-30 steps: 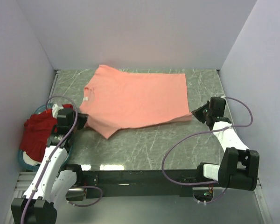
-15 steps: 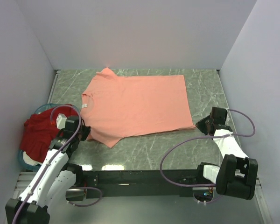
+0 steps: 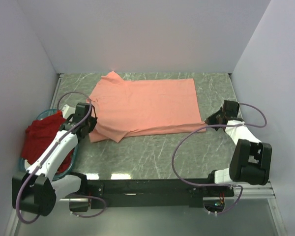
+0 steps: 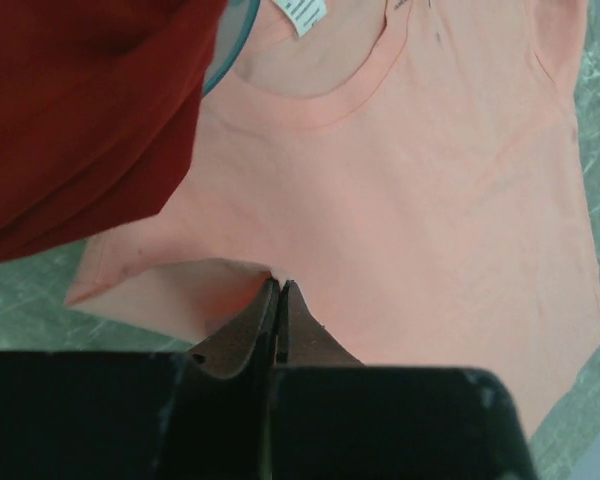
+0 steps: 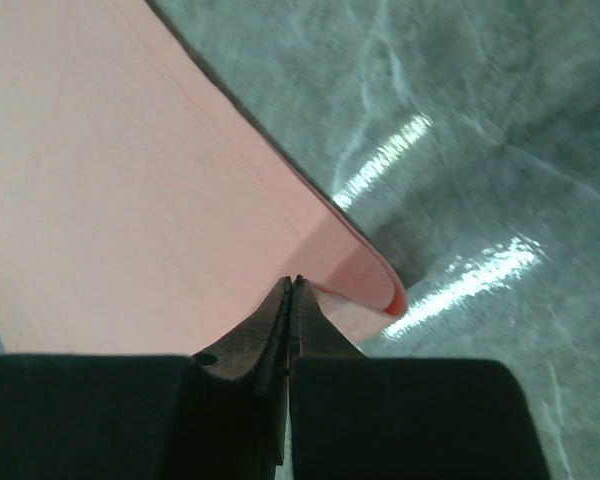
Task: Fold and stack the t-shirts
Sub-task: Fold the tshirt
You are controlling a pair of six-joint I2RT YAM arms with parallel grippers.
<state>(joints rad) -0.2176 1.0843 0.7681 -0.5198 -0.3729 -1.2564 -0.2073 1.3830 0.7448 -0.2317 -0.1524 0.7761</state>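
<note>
Your left gripper [image 4: 278, 292] has its jaws pressed together on a fold of the salmon-pink t-shirt [image 3: 147, 103], at the near sleeve beside the collar. Your right gripper [image 5: 291, 288] is pinched the same way onto that shirt's near hem corner, which curls up off the table [image 3: 152, 152]. Between them you see the shirt spread across the far half of the table, collar to the left. At the left edge, the dark red t-shirt [image 3: 39, 140] sits bunched in the teal basket [image 3: 24, 167]

I can pass over the bare bench [image 3: 152, 152] before the pink shirt [image 3: 147, 103]. The basket [image 3: 42, 116] with the red shirt [image 3: 42, 140] blocks my left.
</note>
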